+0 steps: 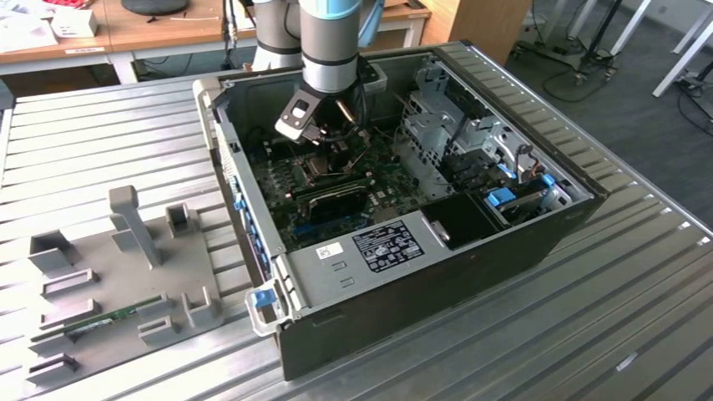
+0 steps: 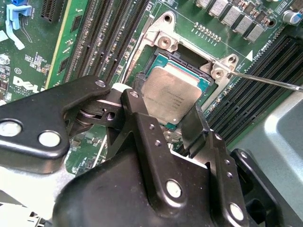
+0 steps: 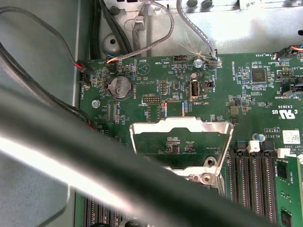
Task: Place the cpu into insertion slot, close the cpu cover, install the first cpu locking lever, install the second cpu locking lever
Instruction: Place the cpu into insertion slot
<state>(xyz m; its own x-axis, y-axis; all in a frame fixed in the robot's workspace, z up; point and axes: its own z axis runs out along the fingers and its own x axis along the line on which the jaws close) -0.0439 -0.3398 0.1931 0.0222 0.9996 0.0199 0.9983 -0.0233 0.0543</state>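
In the second wrist view the cpu (image 2: 173,92), a small square chip with a silvery face, lies tilted just over the insertion slot (image 2: 162,39), whose metal rim and dark inside show beyond it. My gripper (image 2: 165,108) is shut on the cpu, one black finger (image 2: 136,97) against each side. The cpu cover (image 3: 182,124) is a silvery frame that stands swung up and open in the first wrist view, with green board showing through its cut-out. A thin locking lever (image 2: 267,81) sticks out beside the slot. In the exterior view my gripper (image 1: 326,144) reaches down inside the computer case (image 1: 446,251).
Long black memory slots (image 2: 106,38) run on both sides of the socket. Cables (image 3: 156,42) hang along the case wall near the board's edge. On the ribbed metal table, at the exterior view's left, lies a grey fixture plate (image 1: 123,267) with upright posts.
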